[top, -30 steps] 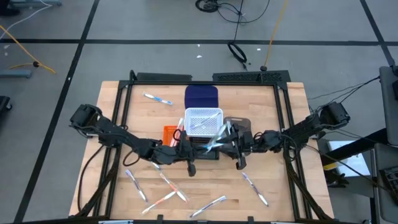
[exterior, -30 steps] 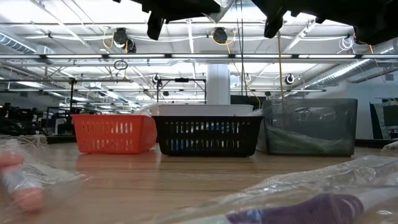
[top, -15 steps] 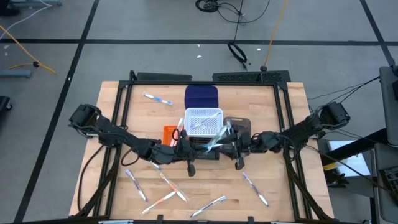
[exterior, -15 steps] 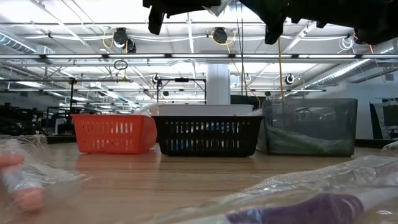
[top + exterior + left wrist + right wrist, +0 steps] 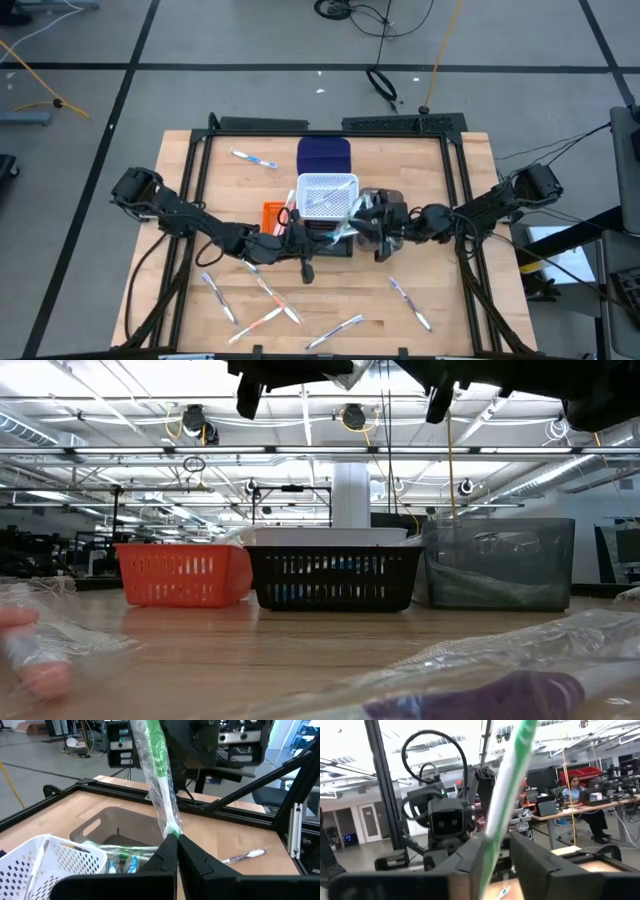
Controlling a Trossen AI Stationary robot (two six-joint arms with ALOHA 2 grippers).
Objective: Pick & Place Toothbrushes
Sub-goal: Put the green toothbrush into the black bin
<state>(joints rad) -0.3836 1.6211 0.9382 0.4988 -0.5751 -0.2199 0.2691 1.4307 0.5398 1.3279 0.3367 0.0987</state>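
A green toothbrush in a clear wrapper [image 5: 342, 228] hangs in the air between my two grippers, above the bins at mid-table. My left gripper [image 5: 174, 840] is shut on one end of it. My right gripper [image 5: 496, 845] is closing around it farther along, facing the left one. Several more wrapped toothbrushes lie flat on the wood, such as one near the front [image 5: 275, 300], one at the right [image 5: 410, 302] and one at the far left [image 5: 254, 158]. Another lies in the white bin [image 5: 45, 857]. My left gripper pinches the wrapper's end [image 5: 171, 831] between its two fingertips, coming about level from the table's left. The toothbrush rises from the fingertips toward the other gripper, clear of the bins. My right gripper has the green handle [image 5: 496, 822] between its two fingers, which lie across it, coming from the table's right. The toothbrush runs on past the fingers, lifted clear.
A white bin [image 5: 328, 195], a navy bin [image 5: 323, 155], an orange bin [image 5: 180, 573], a black bin [image 5: 333, 578] and a grey bin [image 5: 497, 563] cluster at mid-table under the grippers. A black frame [image 5: 330, 125] borders the table. Bare wood lies at the front.
My right gripper has tipped a little upward and edged toward the back of the table. The toothbrush stays lifted between the two.
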